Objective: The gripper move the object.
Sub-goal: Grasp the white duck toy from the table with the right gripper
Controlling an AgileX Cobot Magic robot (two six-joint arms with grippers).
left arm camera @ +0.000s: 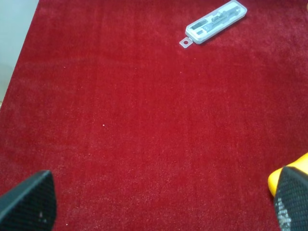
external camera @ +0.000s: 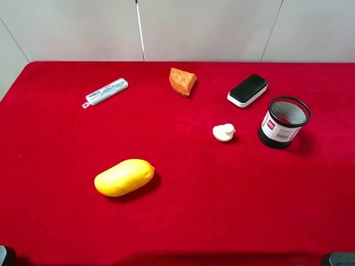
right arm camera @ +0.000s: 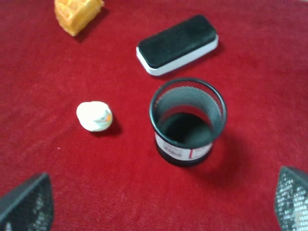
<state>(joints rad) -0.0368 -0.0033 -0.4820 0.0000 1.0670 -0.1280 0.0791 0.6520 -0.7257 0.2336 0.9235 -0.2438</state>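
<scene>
The tiny white rubber duck [external camera: 223, 132] sits on the red cloth, right of centre, just left of the black mesh cup [external camera: 283, 122]. It also shows in the right wrist view [right arm camera: 95, 116], well ahead of my right gripper [right arm camera: 159, 207], which is open and empty with its fingertips [right arm camera: 26, 202] far apart. My left gripper [left arm camera: 159, 207] is open and empty over bare cloth, with an end of the yellow mango [left arm camera: 284, 175] by one fingertip [left arm camera: 291, 199]. In the exterior high view only small dark parts of the arms show at the bottom corners.
A yellow mango [external camera: 124, 177] lies front left. A clear plastic case [external camera: 106, 91] lies back left. An orange waffle wedge [external camera: 182, 81] and a black-and-white eraser block [external camera: 247, 90] lie at the back. The red tablecloth [external camera: 183, 221] covers the whole table.
</scene>
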